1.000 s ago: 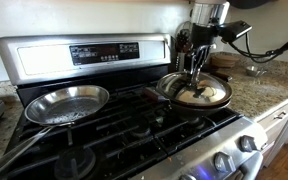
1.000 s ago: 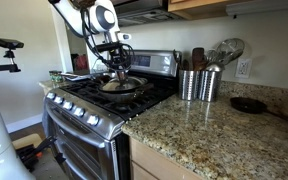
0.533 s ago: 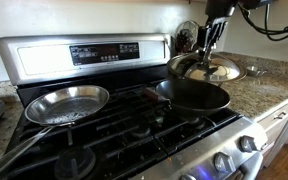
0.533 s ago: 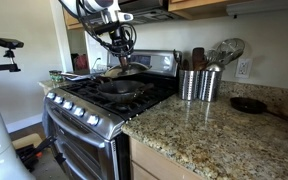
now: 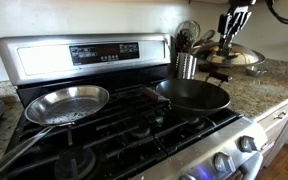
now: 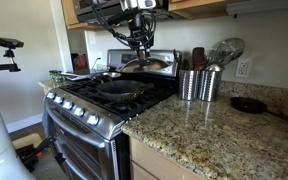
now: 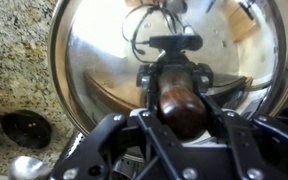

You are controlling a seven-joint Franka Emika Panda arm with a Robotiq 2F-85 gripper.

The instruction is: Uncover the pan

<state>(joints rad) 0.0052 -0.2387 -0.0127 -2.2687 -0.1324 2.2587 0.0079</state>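
1. Pan (image 5: 192,95), round and shallow with a black non-stick inside, sits uncovered on a grate of the stove. The pincer (image 5: 229,40) hangs higher and further back, well apart from it.
2. In the wrist view the pincer (image 7: 179,105) is closed from both sides on the dark, rounded knob (image 7: 179,112) of the round silvery metal lid (image 7: 94,50). The black fingers (image 7: 144,85) press against the knob.
3. Only the wrist view shows this grip up close. In both exterior views the lid (image 5: 229,58) (image 6: 146,65) hangs level under the pincer (image 6: 139,45), in the air.
4. The lid's surface is mirror-like and reflects the arm's cables.
5. In an exterior view the pan (image 6: 119,90) lies low on the black cast grates.
6. A shiny silver steel frying pan (image 5: 69,102) rests on another burner of the stainless stove (image 5: 224,150).
7. The lettering on the stove's control panel (image 5: 84,52) is too small to read.
8. Two ribbed metal canisters (image 6: 199,85) holding utensils stand on the speckled granite worktop (image 6: 204,135). One exterior view shows both of them, along with a small dark pan (image 6: 249,104) further along.
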